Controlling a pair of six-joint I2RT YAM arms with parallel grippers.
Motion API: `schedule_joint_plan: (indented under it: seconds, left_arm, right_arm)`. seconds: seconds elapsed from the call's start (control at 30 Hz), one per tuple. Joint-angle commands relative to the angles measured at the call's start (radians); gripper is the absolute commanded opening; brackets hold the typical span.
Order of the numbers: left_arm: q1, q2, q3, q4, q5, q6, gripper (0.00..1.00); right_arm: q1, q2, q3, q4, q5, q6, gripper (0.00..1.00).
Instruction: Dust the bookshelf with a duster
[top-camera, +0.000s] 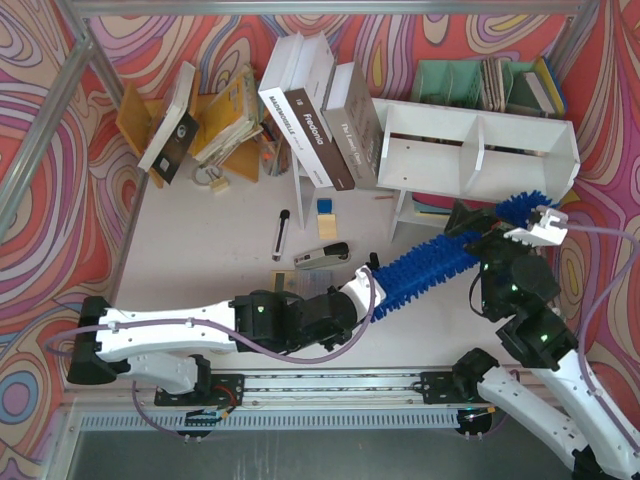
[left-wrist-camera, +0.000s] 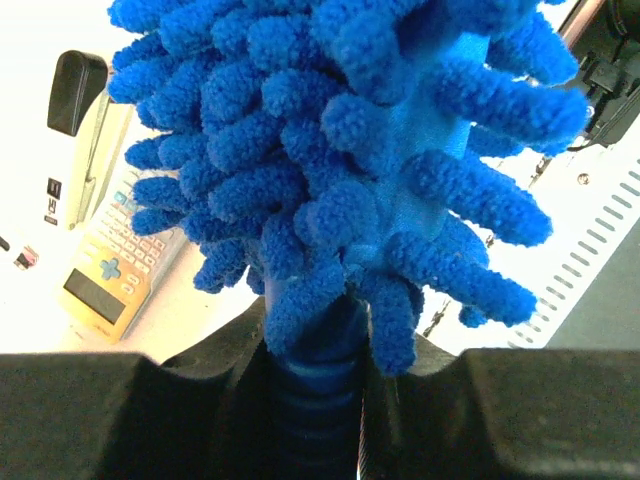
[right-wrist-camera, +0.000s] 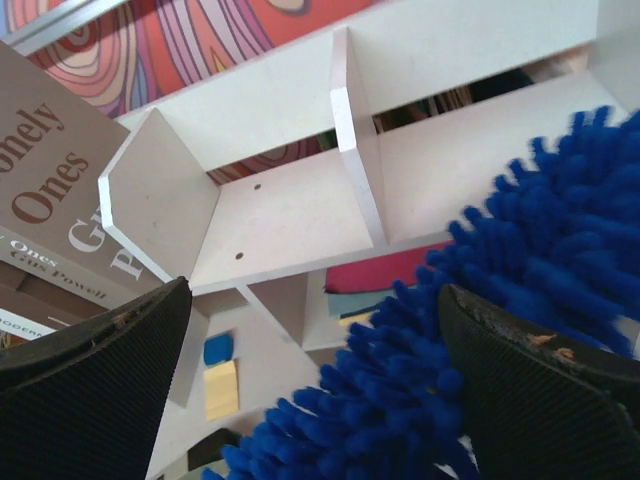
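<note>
The duster (top-camera: 440, 262) slants over the desk (top-camera: 200, 230) from the left fingers (left-wrist-camera: 180, 420), pinched on its handle, towards the right compartment of the bookshelf (top-camera: 440, 150); the right fingers (right-wrist-camera: 90, 400) stand spread astride its head. We judge it light, its head soft on a stiffer core, best held by the handle.
</note>
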Motion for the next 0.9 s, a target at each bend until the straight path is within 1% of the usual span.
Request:
schedule_joint_plan:
  seconds: [0.0, 0.07, 0.17, 0.3, 0.37, 0.43, 0.5, 0.6, 0.7, 0.87]
  left_arm:
    - [-0.005, -0.042, 0.015, 0.019, -0.103, -0.098, 0.0]
    - [-0.005, -0.049, 0.024, 0.022, -0.137, -0.122, 0.0]
    - [-0.006, -0.04, 0.055, 0.019, -0.226, -0.146, 0.0]
    - [0.008, 0.011, 0.117, 0.007, -0.274, -0.159, 0.0]
    - [0.025, 0.038, 0.149, -0.001, -0.273, -0.168, 0.0]
    - [0.03, 0.056, 0.173, 0.004, -0.292, -0.158, 0.0]
    - [0.032, 0.069, 0.198, 0.012, -0.309, -0.143, 0.0]
    - [0.036, 0.082, 0.242, 0.019, -0.343, -0.127, 0.0]
    - [0.042, 0.085, 0.287, 0.015, -0.391, -0.126, 0.0]
    - [0.046, 0.064, 0.307, 0.027, -0.441, -0.177, 0.0]
  right_arm:
    - [-0.004, -0.095, -0.098, 0.295, -0.03, -0.226, 0.99]
    - [-0.004, -0.133, -0.139, 0.326, -0.052, -0.248, 0.99]
    - [-0.004, -0.169, -0.159, 0.304, -0.056, -0.212, 0.99]
    - [-0.004, -0.131, -0.052, 0.162, -0.086, -0.153, 0.99]
    - [-0.004, -0.103, 0.01, 0.111, -0.118, -0.169, 0.99]
    - [-0.004, -0.082, 0.036, 0.073, -0.121, -0.198, 0.99]
    - [-0.004, -0.09, 0.008, 0.089, -0.135, -0.233, 0.99]
    - [-0.004, -0.107, -0.032, 0.108, -0.147, -0.216, 0.99]
    - [-0.004, -0.105, -0.031, 0.127, -0.162, -0.229, 0.99]
    - [-0.004, -0.108, -0.03, 0.112, -0.142, -0.227, 0.99]
